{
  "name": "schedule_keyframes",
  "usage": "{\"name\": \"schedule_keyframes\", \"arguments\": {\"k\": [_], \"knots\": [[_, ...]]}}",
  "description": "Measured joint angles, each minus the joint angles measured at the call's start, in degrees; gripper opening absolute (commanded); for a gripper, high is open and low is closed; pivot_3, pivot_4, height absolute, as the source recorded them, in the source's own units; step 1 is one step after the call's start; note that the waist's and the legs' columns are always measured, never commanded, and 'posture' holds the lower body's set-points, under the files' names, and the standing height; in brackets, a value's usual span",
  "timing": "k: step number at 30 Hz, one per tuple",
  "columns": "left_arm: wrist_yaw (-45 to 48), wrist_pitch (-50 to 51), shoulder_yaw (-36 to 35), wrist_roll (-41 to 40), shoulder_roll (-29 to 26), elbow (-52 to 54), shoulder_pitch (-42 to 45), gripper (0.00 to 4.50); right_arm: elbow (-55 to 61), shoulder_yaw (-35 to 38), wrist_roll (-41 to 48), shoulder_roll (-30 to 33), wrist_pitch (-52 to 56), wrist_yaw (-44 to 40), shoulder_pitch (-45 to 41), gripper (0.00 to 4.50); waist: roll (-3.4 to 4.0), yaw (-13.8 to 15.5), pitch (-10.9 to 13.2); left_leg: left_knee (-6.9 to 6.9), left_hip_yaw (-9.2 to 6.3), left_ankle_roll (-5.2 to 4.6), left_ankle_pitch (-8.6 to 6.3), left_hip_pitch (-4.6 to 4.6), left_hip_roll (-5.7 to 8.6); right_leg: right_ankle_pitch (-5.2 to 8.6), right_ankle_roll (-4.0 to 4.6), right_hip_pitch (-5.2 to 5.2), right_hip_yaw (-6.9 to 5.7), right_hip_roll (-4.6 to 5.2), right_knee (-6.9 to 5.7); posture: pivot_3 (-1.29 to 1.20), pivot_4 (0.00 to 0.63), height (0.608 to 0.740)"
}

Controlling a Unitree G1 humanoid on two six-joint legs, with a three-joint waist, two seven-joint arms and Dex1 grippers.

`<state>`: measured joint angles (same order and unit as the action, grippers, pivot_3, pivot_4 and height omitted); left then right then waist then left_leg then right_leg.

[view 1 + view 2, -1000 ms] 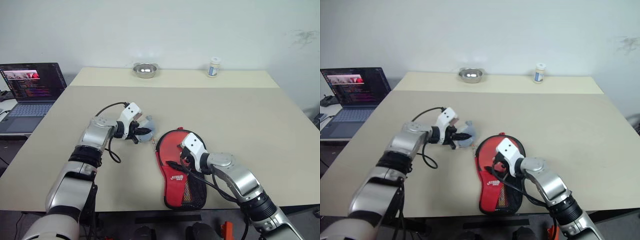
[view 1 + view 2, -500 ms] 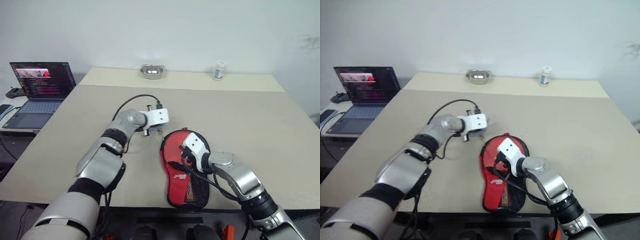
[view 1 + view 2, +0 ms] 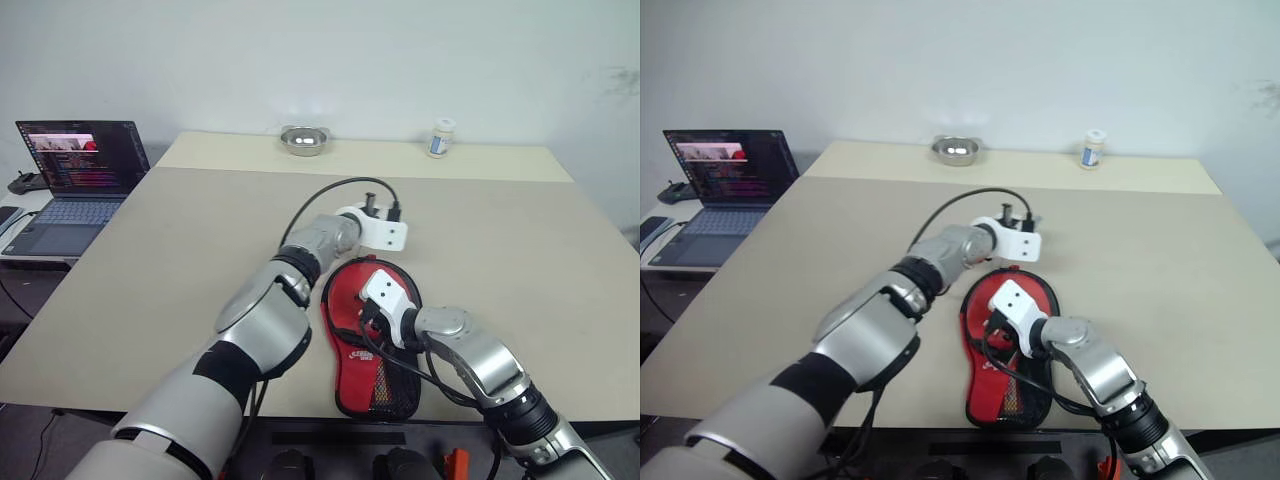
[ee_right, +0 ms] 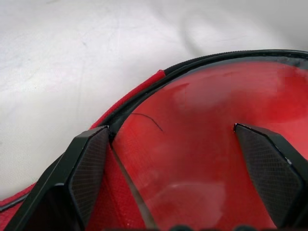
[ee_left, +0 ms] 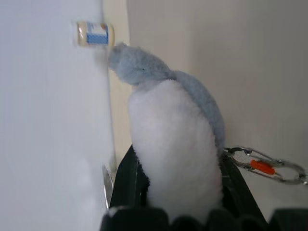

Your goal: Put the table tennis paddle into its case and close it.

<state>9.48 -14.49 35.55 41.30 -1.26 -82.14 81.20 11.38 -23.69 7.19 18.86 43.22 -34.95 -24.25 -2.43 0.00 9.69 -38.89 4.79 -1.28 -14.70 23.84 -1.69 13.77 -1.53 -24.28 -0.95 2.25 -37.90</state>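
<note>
Lying in the lower centre of the left eye view, the case rests flat on the beige table, red side up, its round end pointing up the frame and its mesh-pocket end toward the bottom edge. Its round end is open, and the smooth red face of the table tennis paddle shows inside the black zip rim in the right wrist view. The paddle's handle cannot be made out.

The right claw sits over the round end of the case with its two black fingers spread wide apart, one at the black rim and the other over the red face; nothing is pinched between them.

The left claw reaches across to the centre of the frame, just above the case's round end, and is clamped on a small grey and white plush toy, which bulges out between the fingers. A metal carabiner with an orange part hangs beside the toy.

A laptop stands open at the left edge of the frame, off the table. At the table's far edge are a metal bowl in the upper centre and a small white jar to its right.
</note>
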Motion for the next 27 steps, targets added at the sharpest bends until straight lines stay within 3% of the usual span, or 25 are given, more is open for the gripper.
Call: {"name": "schedule_keyframes", "arguments": {"k": [7,17,18,27], "knots": [[1.3,0.1,-4.8,-2.6,6.7,-0.4,1.3,0.52,1.3,0.0,-0.6,-0.2,0.9,0.1,0.6,4.50,0.02,0.1,0.0,0.01,-0.01,-0.01,0.00,0.03,0.01,0.03,-0.04,-0.01,-0.01,0.01,0.02,0.00,0.150,0.740],[9.4,-0.2,-9.0,-5.7,10.0,-0.4,1.2,0.52,1.3,0.0,-1.4,-1.1,1.2,0.3,0.7,4.50,0.05,-0.1,0.0,0.01,-0.02,-0.01,0.00,-0.01,0.01,0.03,-0.03,0.01,-0.01,-0.01,0.01,0.00,0.150,0.740],[10.8,-0.2,-9.2,-6.3,10.0,-0.3,1.1,1.26,1.2,0.0,-1.4,-1.1,1.2,0.3,0.7,4.50,0.06,-0.1,0.0,0.01,-0.02,-0.01,0.00,-0.01,0.01,0.02,-0.02,0.01,-0.01,-0.01,0.01,0.00,0.150,0.740],[16.4,-0.7,-11.3,-8.4,9.8,1.0,-0.5,4.48,0.5,0.0,-1.4,-1.4,1.2,0.3,0.2,4.50,0.16,-0.1,-0.1,0.01,-0.01,-0.01,0.00,-0.05,0.00,-0.08,0.14,0.03,0.00,-0.02,0.00,0.00,0.150,0.740]]}}
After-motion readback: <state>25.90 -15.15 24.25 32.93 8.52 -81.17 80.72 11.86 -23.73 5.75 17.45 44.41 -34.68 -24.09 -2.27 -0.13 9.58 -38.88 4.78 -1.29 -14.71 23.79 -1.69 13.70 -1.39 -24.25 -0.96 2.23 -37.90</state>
